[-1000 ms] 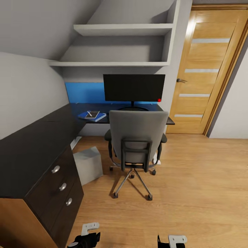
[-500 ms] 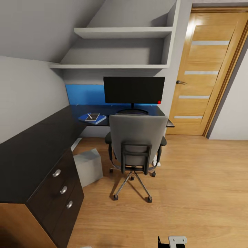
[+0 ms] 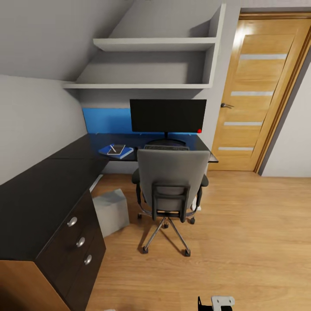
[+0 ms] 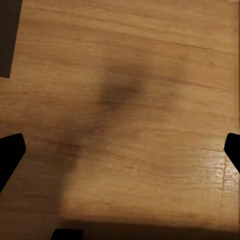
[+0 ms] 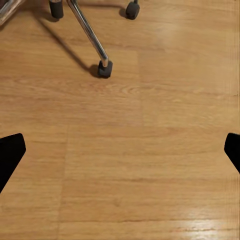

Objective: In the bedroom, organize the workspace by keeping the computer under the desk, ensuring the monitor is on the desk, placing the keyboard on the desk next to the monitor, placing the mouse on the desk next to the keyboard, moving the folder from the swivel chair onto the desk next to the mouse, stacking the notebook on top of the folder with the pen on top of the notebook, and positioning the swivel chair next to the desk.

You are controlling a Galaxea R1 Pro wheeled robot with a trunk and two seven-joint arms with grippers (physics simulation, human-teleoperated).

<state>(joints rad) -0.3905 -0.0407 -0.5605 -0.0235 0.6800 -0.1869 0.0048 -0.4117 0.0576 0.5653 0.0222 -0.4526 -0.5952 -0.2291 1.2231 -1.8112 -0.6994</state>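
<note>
The monitor (image 3: 167,115) stands on the black desk (image 3: 65,172) in front of the blue back panel. Over the back of the swivel chair (image 3: 172,175), a strip of the keyboard (image 3: 166,147) shows below the monitor. A small dark lump to its left looks like the mouse (image 3: 135,148). Further left lies the blue folder (image 3: 123,153), with the notebook (image 3: 116,149) and the pen (image 3: 113,149) on it. The computer (image 3: 111,211) sits on the floor by the desk's edge. My left gripper (image 4: 120,150) and right gripper (image 5: 120,150) are both open over bare floor, holding nothing.
A dark three-drawer cabinet (image 3: 75,244) fills the desk's near end at left. One chrome chair leg with its castor (image 5: 104,69) lies ahead of my right gripper. A wooden door (image 3: 255,90) stands at right, with grey shelves (image 3: 155,43) above the desk.
The head camera has shifted, so the desk sits lower in the picture and the keyboard now shows over the chair back. My left wrist has dropped out of the head view's lower edge.
</note>
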